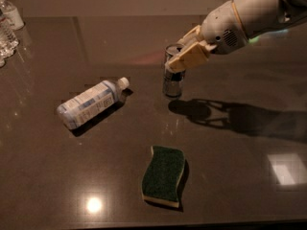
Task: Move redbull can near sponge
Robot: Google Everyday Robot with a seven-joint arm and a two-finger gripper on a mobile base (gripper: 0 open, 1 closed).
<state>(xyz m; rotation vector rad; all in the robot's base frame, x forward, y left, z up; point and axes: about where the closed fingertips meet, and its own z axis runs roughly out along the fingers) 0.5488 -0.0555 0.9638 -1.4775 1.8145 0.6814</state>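
The redbull can (172,83), likely light and slippery, is held near its top, well behind the sponge (164,176), by the claw (178,52).

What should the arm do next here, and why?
Probably carry the lifted redbull can toward the sponge and set it down near it. The gripper is at the can's top; the can is upright, well apart from the sponge nearer the camera.
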